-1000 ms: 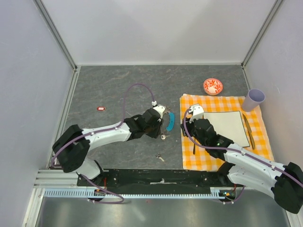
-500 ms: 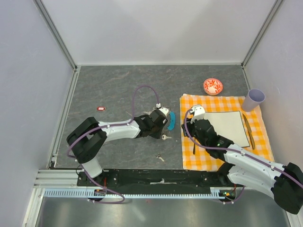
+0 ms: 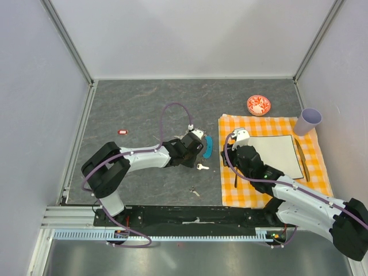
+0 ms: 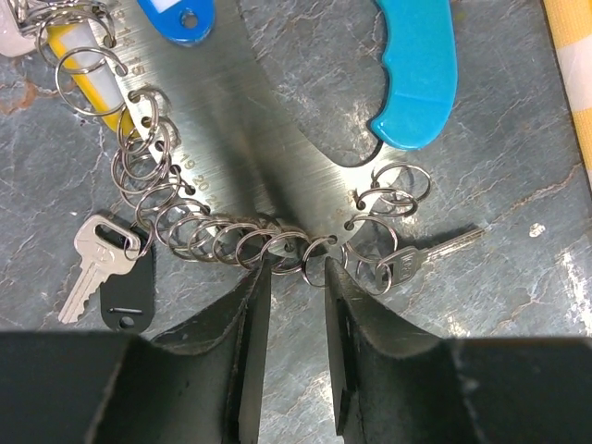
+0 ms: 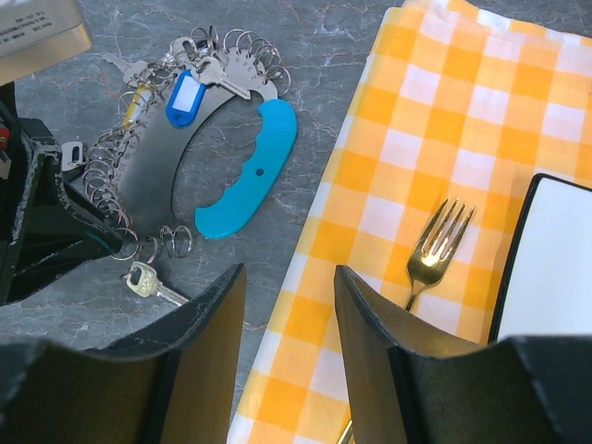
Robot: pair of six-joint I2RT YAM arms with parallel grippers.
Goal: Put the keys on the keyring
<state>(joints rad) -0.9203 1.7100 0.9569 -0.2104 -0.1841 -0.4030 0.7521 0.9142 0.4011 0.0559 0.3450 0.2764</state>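
The keyring (image 4: 277,157) is a curved grey metal plate strung with several small split rings, with a cyan handle piece (image 4: 414,74). It lies on the grey table left of the cloth, and the top view shows its cyan piece (image 3: 207,146). My left gripper (image 4: 296,273) is open by a narrow gap, its tips against the rings at the plate's near edge. A silver key with a black tag (image 4: 104,264) and a plain silver key (image 4: 421,259) hang on rings. A blue tag (image 4: 180,17) lies on the plate. My right gripper (image 5: 289,287) is open and empty over the cloth's left edge.
A yellow checked cloth (image 3: 319,172) holds a white board (image 3: 279,154) and a fork (image 5: 435,245). A red-and-white bowl (image 3: 259,104) and a lilac cup (image 3: 309,121) stand at the back right. A tiny loose key (image 3: 194,191) and a red tag (image 3: 123,132) lie on the table.
My left gripper has moved down toward the keyring. The cyan piece has moved a little. The right arm has barely moved.
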